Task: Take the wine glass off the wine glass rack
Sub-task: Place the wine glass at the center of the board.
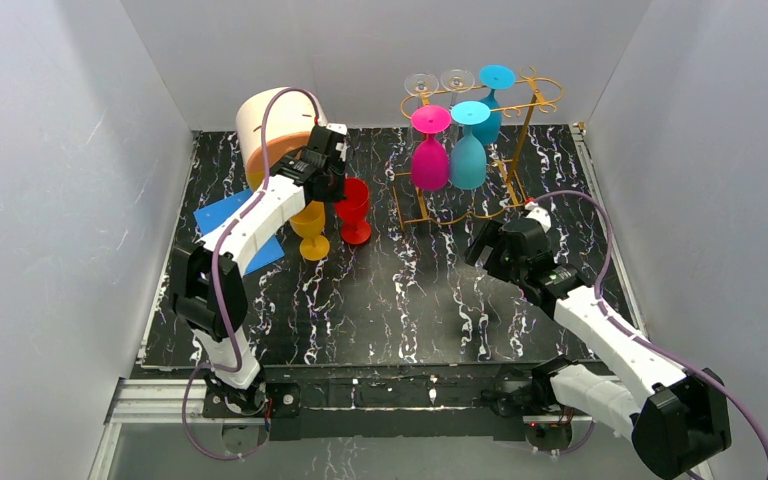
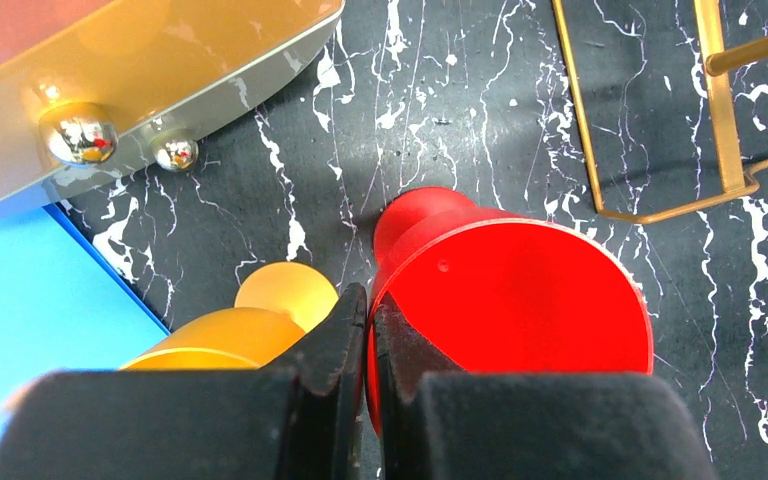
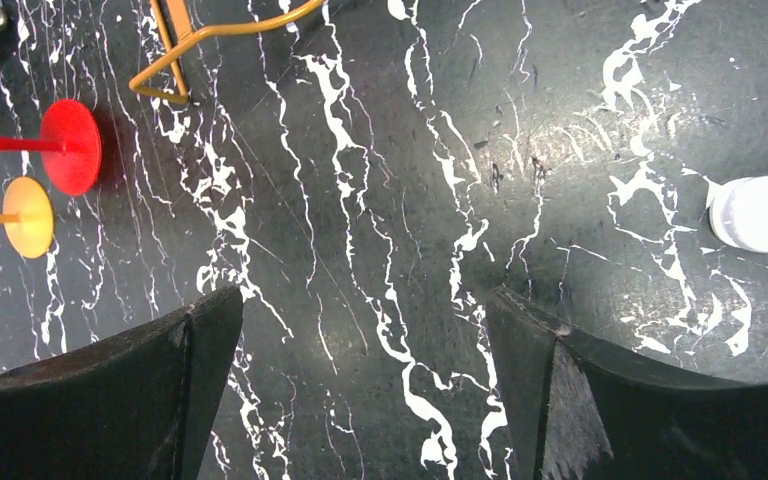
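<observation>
On the red glass [image 2: 520, 300] rim left jaws pinch, wrist-view only; right jaws gape.

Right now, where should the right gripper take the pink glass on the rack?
Probably its bowl, from the near side: the pink glass hangs upside down in the rack's front row, foot resting on the top rails, bowl exposed toward the open right gripper.

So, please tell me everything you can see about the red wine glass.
The red wine glass looks like glossy, opaque plastic, with a rounded bowl, a short stem and a round foot. It stands upright on the black marbled table, left of the golden rack and apart from it, close beside a yellow glass. The left gripper appears shut on its rim.
</observation>
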Robot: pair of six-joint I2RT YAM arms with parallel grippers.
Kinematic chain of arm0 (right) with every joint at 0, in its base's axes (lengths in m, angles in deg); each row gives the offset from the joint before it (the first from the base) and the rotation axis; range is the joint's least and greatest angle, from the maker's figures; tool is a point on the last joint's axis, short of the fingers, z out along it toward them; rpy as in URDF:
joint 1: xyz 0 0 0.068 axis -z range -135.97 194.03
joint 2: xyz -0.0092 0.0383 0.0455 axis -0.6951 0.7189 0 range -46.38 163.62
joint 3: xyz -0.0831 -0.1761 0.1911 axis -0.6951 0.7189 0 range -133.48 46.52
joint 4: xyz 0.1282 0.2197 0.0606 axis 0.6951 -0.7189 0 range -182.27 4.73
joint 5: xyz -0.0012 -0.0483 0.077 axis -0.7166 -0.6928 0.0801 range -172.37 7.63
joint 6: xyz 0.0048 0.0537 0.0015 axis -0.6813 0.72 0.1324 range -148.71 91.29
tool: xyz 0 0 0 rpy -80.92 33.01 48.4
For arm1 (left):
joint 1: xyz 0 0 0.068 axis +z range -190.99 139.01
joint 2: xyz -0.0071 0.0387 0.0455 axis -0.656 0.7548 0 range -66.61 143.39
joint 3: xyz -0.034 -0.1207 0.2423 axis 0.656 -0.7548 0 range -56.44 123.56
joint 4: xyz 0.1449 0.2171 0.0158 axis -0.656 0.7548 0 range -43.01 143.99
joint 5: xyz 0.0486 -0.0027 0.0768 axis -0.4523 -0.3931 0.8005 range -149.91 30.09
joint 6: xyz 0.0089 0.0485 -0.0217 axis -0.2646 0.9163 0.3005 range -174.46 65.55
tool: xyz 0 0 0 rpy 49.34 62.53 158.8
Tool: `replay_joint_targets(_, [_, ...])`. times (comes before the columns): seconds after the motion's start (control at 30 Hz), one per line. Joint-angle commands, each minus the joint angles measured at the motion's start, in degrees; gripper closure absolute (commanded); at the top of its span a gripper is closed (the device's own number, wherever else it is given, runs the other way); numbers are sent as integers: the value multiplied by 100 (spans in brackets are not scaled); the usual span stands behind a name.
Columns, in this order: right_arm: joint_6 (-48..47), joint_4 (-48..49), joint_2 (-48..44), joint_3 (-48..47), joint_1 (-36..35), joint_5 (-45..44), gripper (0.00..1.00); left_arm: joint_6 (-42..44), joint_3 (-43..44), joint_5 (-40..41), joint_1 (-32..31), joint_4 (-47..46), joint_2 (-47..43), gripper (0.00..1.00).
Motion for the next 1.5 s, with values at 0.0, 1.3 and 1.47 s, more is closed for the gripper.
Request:
replay_joint_targets(0.0, [-100,45,32,-374,64,140,1,141,289,114,44,130,29,100])
replay_joint_targets(1.3, [-736,325,-767,-2274,69,-855,5,328,318,-146,282,156,-1050,38])
replay_joint_targets(1.47, [-929,116,459,-3737,89,-158,23,-22,-673,-775,396,-270,-2606,23])
